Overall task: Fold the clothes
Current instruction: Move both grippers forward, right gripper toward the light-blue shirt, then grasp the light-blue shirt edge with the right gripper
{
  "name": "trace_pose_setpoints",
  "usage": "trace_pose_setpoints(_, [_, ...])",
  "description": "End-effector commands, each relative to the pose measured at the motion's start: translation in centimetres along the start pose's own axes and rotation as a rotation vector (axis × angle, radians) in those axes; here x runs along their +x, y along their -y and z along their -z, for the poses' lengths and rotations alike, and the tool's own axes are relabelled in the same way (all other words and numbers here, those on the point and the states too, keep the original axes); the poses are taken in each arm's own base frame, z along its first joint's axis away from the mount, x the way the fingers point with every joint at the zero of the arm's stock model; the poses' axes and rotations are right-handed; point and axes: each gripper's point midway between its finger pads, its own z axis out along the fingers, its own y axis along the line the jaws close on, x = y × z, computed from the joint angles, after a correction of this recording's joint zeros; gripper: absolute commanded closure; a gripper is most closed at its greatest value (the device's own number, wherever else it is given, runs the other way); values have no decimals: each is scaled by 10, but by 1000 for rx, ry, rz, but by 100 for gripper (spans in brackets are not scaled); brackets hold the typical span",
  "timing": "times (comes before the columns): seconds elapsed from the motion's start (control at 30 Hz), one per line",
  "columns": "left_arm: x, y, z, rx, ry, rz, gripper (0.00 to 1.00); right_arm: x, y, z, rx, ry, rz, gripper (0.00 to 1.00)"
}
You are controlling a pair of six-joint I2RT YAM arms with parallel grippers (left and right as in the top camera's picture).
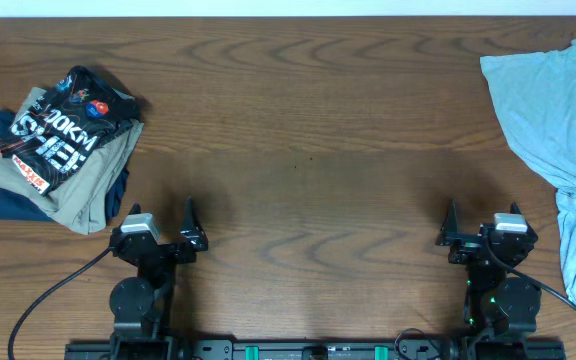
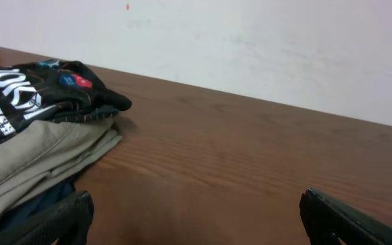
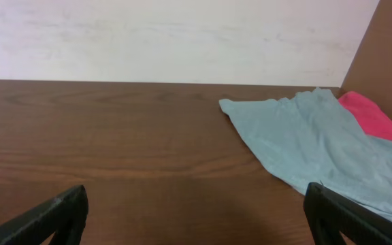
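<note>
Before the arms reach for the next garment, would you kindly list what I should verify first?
1. Left gripper open and empty: ok.
2. Right gripper open and empty: ok.
3. Pale blue-grey fabric T-shirt spread flat: not ok, rumpled at the wooden table's right side.
4. Coral-red fabric garment free of it: cannot tell, partly hidden behind.
5. Folded stack of black printed, khaki and navy clothes out of the way: ok, far left.

Even bright light, perhaps slightly soft.
</note>
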Motion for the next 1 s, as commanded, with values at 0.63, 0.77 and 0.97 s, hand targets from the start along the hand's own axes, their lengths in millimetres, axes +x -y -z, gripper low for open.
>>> trace_pose_setpoints(0.63, [-21,26,-4,-12,-549,66,2,-49,-4,-30,-27,-484,-2,1])
trace_pose_setpoints(0.77, [-26,29,-4,-43,-688,71,2,-34,-6,-42,-34,-712,16,1])
trace_pose_setpoints(0.97, [-25,29,-8,-76,-811,75,2,-6,-18,-65,-72,-919,-11,1])
